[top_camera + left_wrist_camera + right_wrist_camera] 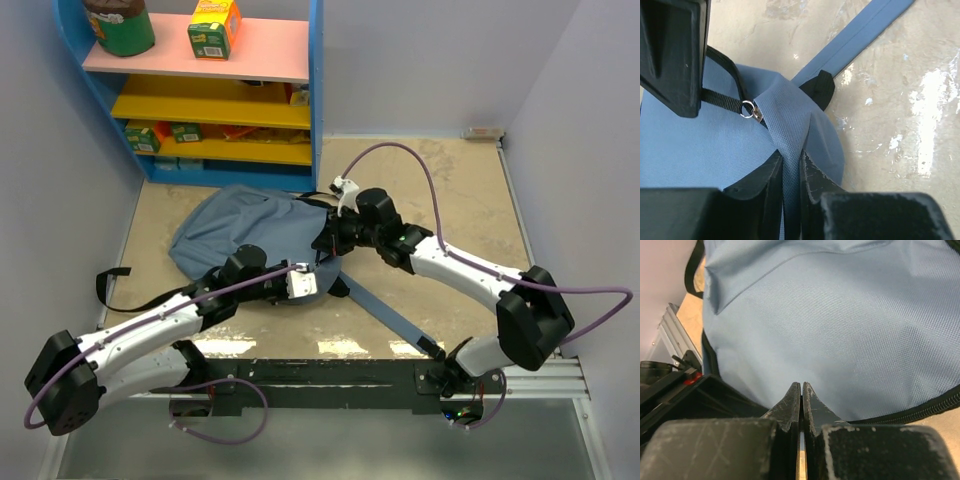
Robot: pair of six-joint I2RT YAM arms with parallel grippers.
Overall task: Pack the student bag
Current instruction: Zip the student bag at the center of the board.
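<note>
**Bag held at its near edge by the left tool, packing not yet begun**

The bag [235, 225] is laid flat on the counter [460, 190], left of centre and just in front of the shelf [313, 90]. One long strap [392, 318] trails toward the arm bases. No item to be packed is seen in either tool, so the step is judged to be opening or arranging the bag.

Left tool [790, 159]: jaws are drawn narrow and a raised fold of the bag's cloth is pinched between them. A small metal ring [747, 109] on black webbing [722, 100] lies beside it.

Right tool [801, 386]: jaws are pressed together, tips at the cloth just above the zipper [925, 407]. The black webbing is seen held between them.

Next move, as judged: the pinched fold is to be lifted so that an opening can be found. A zipper pull is seen in these views. Slack cloth may be expected to sag or slip.

Surface: beige, mottled, with pale worn patches. The counter is enclosed by pale walls [560, 70]. The shelf has blue sides and pink and yellow boards, and small boxes [214, 27] are stored on it.
</note>
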